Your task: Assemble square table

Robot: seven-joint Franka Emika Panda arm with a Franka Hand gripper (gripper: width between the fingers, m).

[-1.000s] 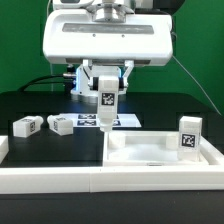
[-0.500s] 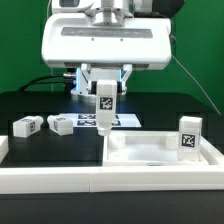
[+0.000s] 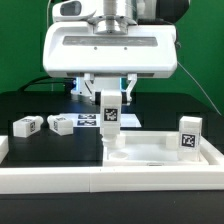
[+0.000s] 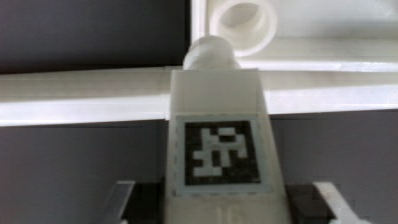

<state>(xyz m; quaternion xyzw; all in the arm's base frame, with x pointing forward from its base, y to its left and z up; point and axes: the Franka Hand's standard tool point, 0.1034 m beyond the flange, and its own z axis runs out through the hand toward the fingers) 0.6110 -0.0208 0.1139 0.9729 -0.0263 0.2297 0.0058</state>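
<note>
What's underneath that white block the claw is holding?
A corner of the square tabletop, with a round socket close to the tip of the leg. The leg's tip is above the tabletop, not touching it.

I see a flat black table top (image 3: 30, 100). On it, toward the exterior view's left, lie one stubby white tagged block leg (image 3: 25, 125) and a second leg (image 3: 60, 124), apart. The marker board (image 3: 84, 120) lies mid-table. The white square plastic slab with raised rim (image 3: 150, 148) sits at right, and a long white border rail (image 3: 50, 176) runs along the near edge.
</note>
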